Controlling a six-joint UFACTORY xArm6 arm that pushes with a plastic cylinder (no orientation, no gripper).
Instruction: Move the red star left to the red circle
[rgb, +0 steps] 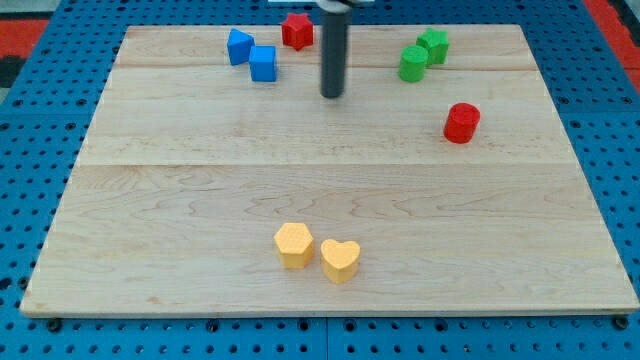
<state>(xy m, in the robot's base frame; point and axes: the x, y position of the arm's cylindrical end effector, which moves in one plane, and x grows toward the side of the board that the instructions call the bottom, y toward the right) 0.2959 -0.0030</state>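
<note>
The red star (297, 30) sits near the board's top edge, a little left of centre. The red circle (461, 122) stands at the view's right, below the green blocks. My tip (332, 94) is on the board below and slightly right of the red star, apart from it, and well left of the red circle. The rod rises from the tip to the view's top edge.
Two blue blocks (240, 46) (263, 63) lie left of the red star. Two green blocks (413, 63) (434, 45) lie at the upper right. A yellow hexagon (294, 245) and a yellow heart (340, 260) stand just apart near the bottom centre. The wooden board (150, 200) lies on a blue pegboard.
</note>
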